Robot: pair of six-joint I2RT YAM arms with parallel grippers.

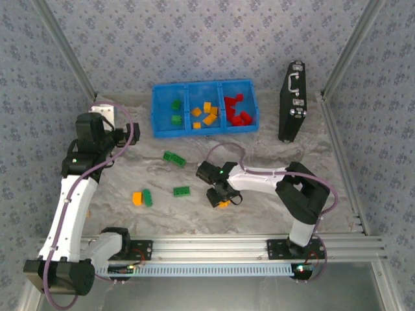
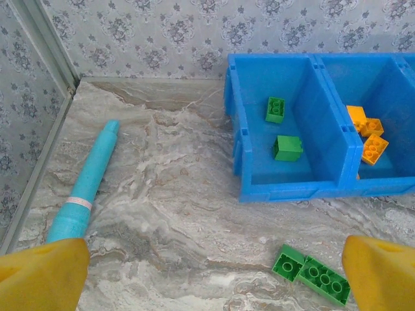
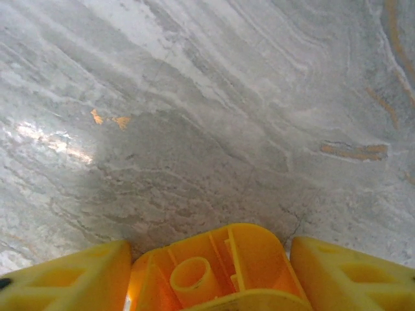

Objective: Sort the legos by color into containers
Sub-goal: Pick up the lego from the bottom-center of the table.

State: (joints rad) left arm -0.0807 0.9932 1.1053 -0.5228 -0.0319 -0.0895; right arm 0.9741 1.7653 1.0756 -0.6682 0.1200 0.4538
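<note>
The blue tray [image 1: 155,110] stands at the back of the table. It holds green legos [image 1: 176,103] on the left, orange ones [image 1: 207,113] in the middle and red ones [image 1: 238,113] on the right. My right gripper [image 1: 220,199] is low over the table, closing on an orange brick [image 3: 214,269] whose hollow underside faces the camera between the yellow fingers [image 3: 71,275]. My left gripper [image 2: 214,278] is open over bare table, a green brick [image 2: 311,273] well ahead of and below it. Loose green bricks [image 1: 174,158] [image 1: 181,191] and an orange-and-green pair [image 1: 137,198] lie in mid-table.
A teal cylinder [image 2: 87,178] lies near the left wall. A black case [image 1: 292,100] with metal latches stands at the back right. Aluminium frame rails run along the table's sides and near edge.
</note>
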